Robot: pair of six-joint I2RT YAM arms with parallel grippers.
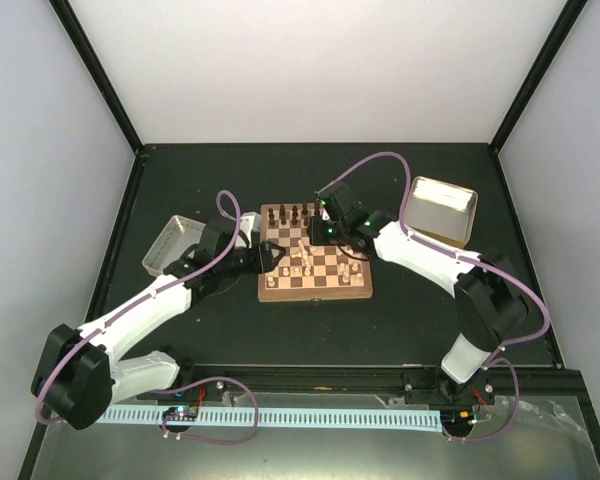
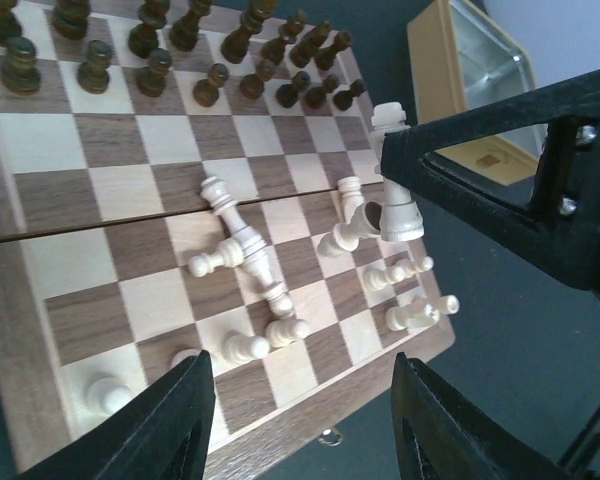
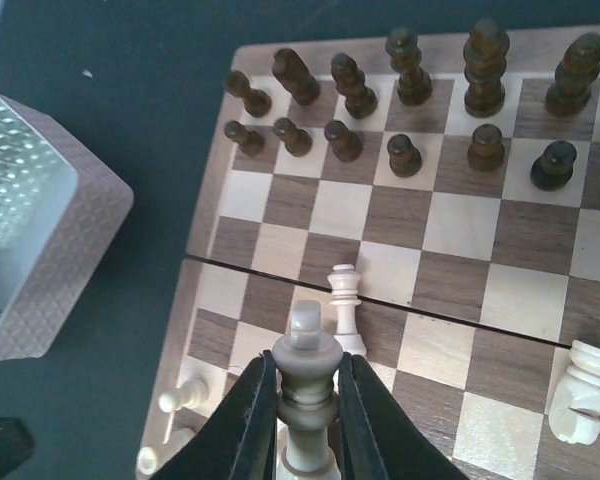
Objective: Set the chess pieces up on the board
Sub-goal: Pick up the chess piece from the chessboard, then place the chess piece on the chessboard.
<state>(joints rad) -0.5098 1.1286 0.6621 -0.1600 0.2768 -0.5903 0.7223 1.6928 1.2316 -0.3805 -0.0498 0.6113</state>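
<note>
1. Top external view: the dark tabletop carries the small square wooden chessboard with brown and tan checks a little beyond its middle, toward the far edge. Both arms reach over it.
2. The right gripper is clamped on a tall pale cream crowned chess piece, upright and raised above the squares. Which square lies beneath it I cannot tell.
3. The left gripper hangs by the board's near-left rim, fingers apart, nothing between them. I judge it best kept there, out of the right arm's path.
4. Small dark brown wooden pieces stand in two rows along the board's far side. The pale back rank therefore belongs on the row nearest the tabletop's near edge.
5. Toppled pale cream pieces lie crossed over one another in the board's near half, and little pale pawns sit by the near rim. The step in hand looks like seating the held piece, so the descent should come straight down onto a bare square, clear of these.
6. Keep the piece vertical and centre its base on the square. Part the fingers only once the base rests flat, then rise straight up so neither finger tips it.
</note>
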